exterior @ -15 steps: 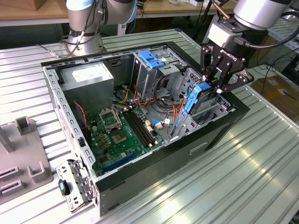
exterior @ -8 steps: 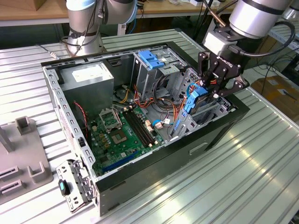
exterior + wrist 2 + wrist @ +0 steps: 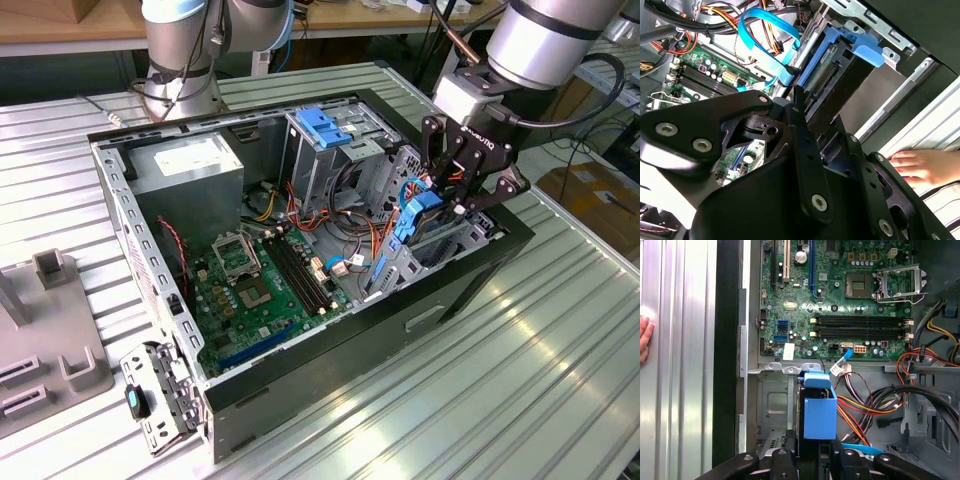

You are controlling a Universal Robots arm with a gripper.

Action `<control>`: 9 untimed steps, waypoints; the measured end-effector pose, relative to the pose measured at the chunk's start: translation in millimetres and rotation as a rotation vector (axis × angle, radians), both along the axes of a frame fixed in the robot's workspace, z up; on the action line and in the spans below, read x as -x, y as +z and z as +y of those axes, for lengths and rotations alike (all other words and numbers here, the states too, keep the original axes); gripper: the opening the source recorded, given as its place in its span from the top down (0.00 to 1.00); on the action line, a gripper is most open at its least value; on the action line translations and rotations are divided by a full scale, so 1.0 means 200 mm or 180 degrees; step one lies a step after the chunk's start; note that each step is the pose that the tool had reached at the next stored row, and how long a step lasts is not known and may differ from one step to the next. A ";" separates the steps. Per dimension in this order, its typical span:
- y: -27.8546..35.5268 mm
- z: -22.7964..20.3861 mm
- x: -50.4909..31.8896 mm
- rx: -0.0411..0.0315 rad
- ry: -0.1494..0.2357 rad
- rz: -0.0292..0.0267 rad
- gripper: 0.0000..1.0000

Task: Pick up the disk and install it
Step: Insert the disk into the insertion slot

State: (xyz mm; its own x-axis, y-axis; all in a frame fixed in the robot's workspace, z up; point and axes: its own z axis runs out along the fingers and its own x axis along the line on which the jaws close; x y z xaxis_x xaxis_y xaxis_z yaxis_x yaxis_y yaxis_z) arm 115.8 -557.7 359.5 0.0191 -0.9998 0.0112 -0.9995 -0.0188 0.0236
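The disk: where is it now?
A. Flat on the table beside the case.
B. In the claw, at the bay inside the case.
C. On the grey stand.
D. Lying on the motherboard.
B: the claw grips the disk at the metal bay inside the case.

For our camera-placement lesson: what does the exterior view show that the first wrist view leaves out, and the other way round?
Exterior view: the grey power supply box with its white label, the ridged blue latch piece and a grey fixture. First wrist view: a person's hand resting on the table. Both: the motherboard and the gripper, fingers closed on the disk.
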 end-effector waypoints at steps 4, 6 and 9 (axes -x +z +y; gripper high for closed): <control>-0.001 0.000 0.000 0.0000 0.0000 0.0000 0.51; -0.001 0.000 0.000 0.0000 0.0000 0.0000 0.51; -0.005 0.000 0.005 -0.0001 0.0000 0.0000 0.51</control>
